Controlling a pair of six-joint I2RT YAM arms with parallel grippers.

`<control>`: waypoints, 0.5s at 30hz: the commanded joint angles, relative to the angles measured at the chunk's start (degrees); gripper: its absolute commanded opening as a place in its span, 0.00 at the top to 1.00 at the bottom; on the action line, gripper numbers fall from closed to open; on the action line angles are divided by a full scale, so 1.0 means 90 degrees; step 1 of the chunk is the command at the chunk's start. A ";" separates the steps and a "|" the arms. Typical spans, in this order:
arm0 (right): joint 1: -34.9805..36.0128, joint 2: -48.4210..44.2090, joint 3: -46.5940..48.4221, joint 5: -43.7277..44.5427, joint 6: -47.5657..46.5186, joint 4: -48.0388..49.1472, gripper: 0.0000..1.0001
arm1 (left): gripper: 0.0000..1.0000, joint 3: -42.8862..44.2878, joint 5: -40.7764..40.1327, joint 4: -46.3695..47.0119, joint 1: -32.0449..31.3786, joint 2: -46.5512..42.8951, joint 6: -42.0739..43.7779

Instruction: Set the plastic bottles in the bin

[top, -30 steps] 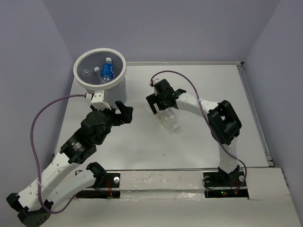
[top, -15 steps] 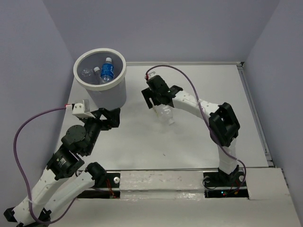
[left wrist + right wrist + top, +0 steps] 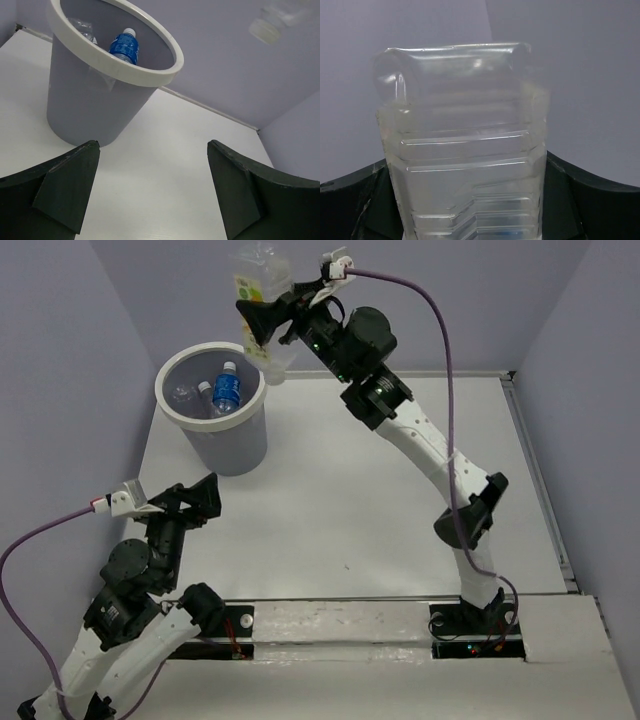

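My right gripper (image 3: 270, 325) is raised high and shut on the wider clear bottle with the yellow-orange label (image 3: 250, 280), held cap down just right of the bin's far rim. In the right wrist view the bottle (image 3: 465, 150) fills the space between the black fingers (image 3: 585, 200). Its white cap shows blurred in the left wrist view (image 3: 265, 30). The round white bin (image 3: 235, 445) holds a blue-labelled bottle (image 3: 227, 388) and a clear bottle (image 3: 182, 393). My left gripper (image 3: 190, 502) is open and empty, at mid height, near of the bin (image 3: 140, 75).
The white table has a raised edge along the right side (image 3: 540, 480). Purple-grey walls enclose the back and sides. The right arm's purple cable (image 3: 445, 360) arcs over the table's far middle.
My right arm has lifted the bottle off the table, up and left to beside the bin's rim. My left arm has drawn back toward the near left, away from the bin.
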 commanded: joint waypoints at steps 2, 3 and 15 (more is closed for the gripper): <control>0.0123 0.1864 0.1134 -0.0257 0.0635 0.2522 0.63 | 0.02 -0.0126 -0.0280 0.0431 0.0088 -0.0034 0.0100; 0.0124 0.2040 0.1182 -0.0150 0.0644 0.2874 0.62 | 0.02 -0.0135 -0.0251 0.0440 0.0118 0.0015 0.0119; 0.0299 0.3594 0.1593 0.0828 0.1445 0.3885 0.50 | 0.02 -0.0194 0.0764 0.0772 0.0966 0.0552 0.0315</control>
